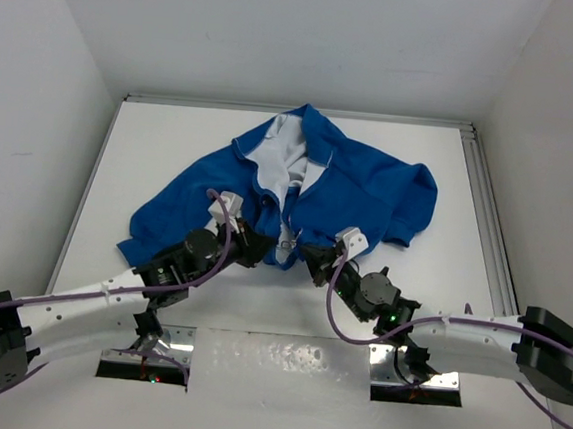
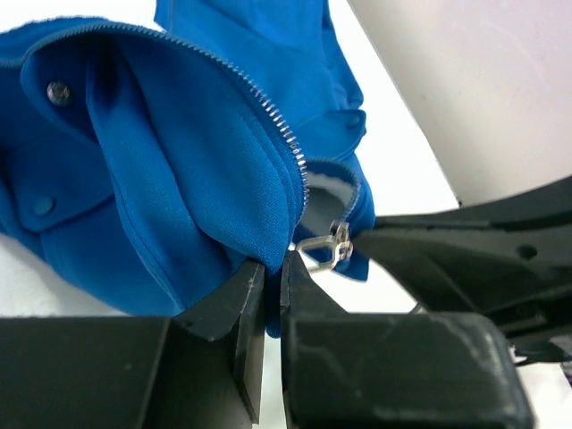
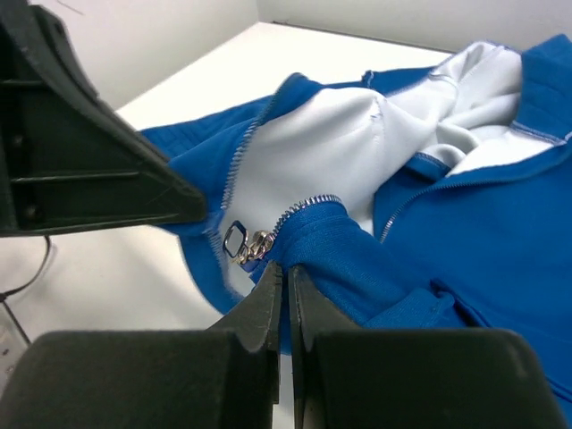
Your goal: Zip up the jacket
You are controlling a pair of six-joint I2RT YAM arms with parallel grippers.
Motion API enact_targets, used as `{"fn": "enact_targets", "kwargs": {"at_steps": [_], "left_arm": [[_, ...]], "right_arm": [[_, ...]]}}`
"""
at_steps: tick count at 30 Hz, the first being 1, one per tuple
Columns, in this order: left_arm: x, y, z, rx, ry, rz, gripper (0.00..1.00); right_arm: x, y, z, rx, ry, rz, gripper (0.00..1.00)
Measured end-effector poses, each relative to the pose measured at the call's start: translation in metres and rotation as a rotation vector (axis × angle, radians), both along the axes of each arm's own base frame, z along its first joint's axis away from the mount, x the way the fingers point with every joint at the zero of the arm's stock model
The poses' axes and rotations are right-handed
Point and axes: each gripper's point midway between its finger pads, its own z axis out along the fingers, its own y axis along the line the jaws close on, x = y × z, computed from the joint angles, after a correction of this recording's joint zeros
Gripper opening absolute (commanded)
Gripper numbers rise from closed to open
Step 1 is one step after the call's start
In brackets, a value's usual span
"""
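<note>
Black left gripper clenched on bottom edge of bright blue fabric jacket, beside pale silver zipper slider. Black right gripper pinched on opposite front edge, just beside slider. Jacket spread on white table, front open. Risk judged: thin fabric slipped from grip under pull, teeth misaligned, slider jammed.

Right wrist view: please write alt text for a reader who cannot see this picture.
The right gripper pinches, with two black fingers, the lower edge of a bright blue fabric jacket, right beside its small silver zipper slider. Behind, the jacket lies open, showing its white lining, on a white table.
</note>
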Motion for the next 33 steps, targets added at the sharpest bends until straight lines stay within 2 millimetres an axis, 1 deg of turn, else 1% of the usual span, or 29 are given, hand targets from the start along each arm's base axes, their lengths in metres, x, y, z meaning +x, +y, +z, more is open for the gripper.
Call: {"fn": "enact_targets", "kwargs": {"at_steps": [8,11,14,16,18,20,22,24,26,29,33], "left_arm": [[0.008,-0.009,0.023,-0.025,-0.057,-0.005,0.0],[0.011,-0.012,0.021,-0.019,-0.057,-0.005,0.0],[0.011,-0.017,0.012,-0.001,-0.039,-0.02,0.0],[0.007,-0.022,0.011,-0.006,-0.031,-0.055,0.0],[0.001,-0.026,0.017,-0.023,-0.035,-0.087,0.0],[-0.007,-0.026,0.032,-0.052,-0.058,-0.099,0.0],[-0.019,-0.022,0.05,-0.096,-0.087,-0.115,0.0],[-0.025,-0.018,0.068,-0.148,-0.113,-0.125,0.0],[-0.028,-0.017,0.075,-0.174,-0.117,-0.131,0.0],[-0.027,-0.015,0.073,-0.173,-0.108,-0.119,0.0],[-0.02,-0.011,0.058,-0.124,-0.087,-0.072,0.0]], "right_arm": [[-0.006,0.004,0.02,0.065,-0.034,0.046,0.0],[-0.011,0.003,0.028,0.093,-0.046,0.067,0.0],[-0.012,0.003,0.032,0.106,-0.051,0.071,0.0],[-0.009,0.003,0.026,0.082,-0.039,0.058,0.0],[-0.003,0.006,0.012,0.032,-0.014,0.027,0.0],[0.001,0.006,-0.003,-0.019,0.009,-0.001,0.0],[0.005,0.002,-0.012,-0.049,0.025,-0.031,0.0],[0.007,0.0,-0.015,-0.055,0.028,-0.051,0.0],[0.008,-0.001,-0.013,-0.048,0.025,-0.059,0.0],[0.008,0.0,-0.007,-0.021,0.016,-0.054,0.0],[0.002,-0.004,0.01,0.06,-0.014,-0.03,0.0]]}}
